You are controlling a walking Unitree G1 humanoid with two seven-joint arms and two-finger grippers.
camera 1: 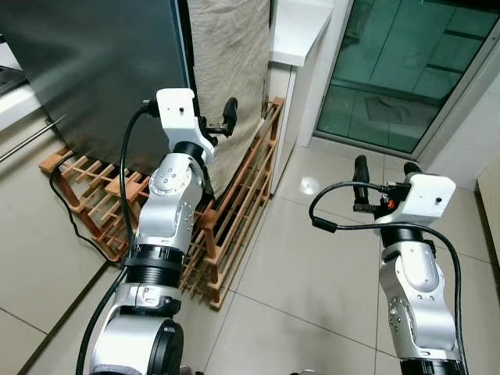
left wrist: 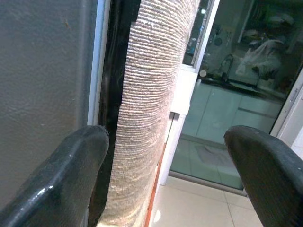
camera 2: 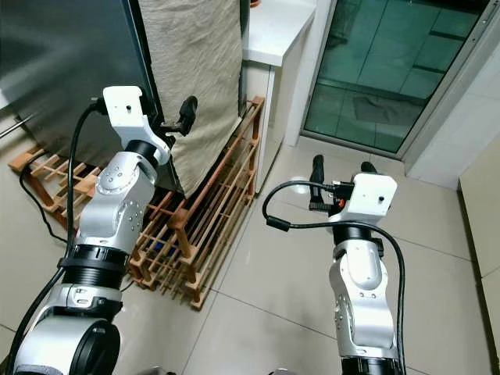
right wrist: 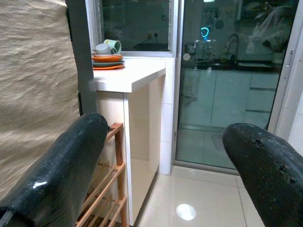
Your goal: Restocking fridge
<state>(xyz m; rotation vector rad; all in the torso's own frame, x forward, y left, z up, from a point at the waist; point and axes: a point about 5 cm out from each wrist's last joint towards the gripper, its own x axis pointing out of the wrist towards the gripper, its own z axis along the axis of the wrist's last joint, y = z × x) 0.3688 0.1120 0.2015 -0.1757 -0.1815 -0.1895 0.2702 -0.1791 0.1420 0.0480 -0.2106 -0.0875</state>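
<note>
The left gripper [camera 1: 217, 122], fingers spread wide and empty, is raised to the edge of the tall dark-grey fridge door [camera 1: 94, 78], apparently to pull it, while the right gripper [camera 1: 383, 168], equally wide and empty, hovers over the floor tiles.

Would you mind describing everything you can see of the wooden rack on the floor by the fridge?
The wooden rack is a low lattice of reddish-brown slats and rails, looking like unpainted timber. It lies on the tiled floor, running under the dark grey fridge and the beige woven cloth hanging down its side, up to the white counter. A black cable trails over its near end. The left gripper hovers above it.
</note>
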